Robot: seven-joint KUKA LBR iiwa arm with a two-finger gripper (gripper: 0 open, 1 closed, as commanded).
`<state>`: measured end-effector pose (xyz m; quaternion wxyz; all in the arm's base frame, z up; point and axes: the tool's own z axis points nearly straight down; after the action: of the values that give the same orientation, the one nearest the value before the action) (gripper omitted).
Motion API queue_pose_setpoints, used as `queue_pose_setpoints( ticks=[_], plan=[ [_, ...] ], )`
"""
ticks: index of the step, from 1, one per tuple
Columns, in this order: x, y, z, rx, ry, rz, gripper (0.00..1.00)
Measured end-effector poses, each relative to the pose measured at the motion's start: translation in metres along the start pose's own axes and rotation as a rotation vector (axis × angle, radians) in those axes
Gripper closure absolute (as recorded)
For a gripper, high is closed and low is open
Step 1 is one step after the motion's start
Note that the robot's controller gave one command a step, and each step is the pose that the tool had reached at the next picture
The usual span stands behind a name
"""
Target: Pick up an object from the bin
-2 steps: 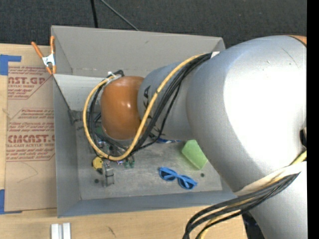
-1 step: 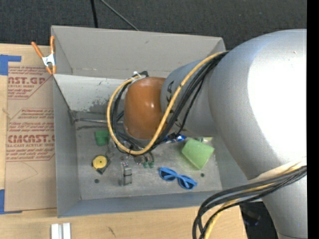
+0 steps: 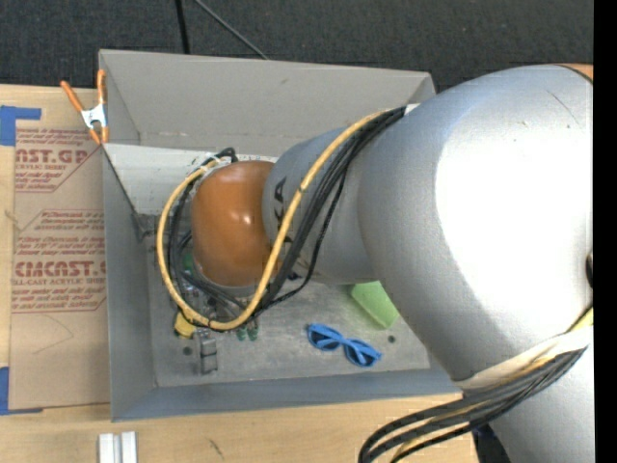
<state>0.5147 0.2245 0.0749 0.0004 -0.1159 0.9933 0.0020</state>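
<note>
One pair of blue plastic toy sunglasses (image 3: 344, 344) and one pale green wedge-shaped block (image 3: 374, 303) are lying in the grey metal bin (image 3: 130, 355).

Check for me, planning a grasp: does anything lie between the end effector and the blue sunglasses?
Nothing visible does. The end effector is at the left of the bin; only bare floor separates it from the blue sunglasses. The green piece lies beyond them, off that line.

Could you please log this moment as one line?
gripper: low in bin, lower-left corner | loose: blue sunglasses, green piece | grasp: cannot tell

Blue toy glasses (image 3: 344, 344) — flat, beside green block (image 3: 374, 303)
</note>
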Motion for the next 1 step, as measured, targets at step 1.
queue_pose_setpoints(
  ticks=[1],
  plan=[
    [-0.0251,-0.0539,0.0052,0.005,-0.002,0.04,0.0]
  ],
)
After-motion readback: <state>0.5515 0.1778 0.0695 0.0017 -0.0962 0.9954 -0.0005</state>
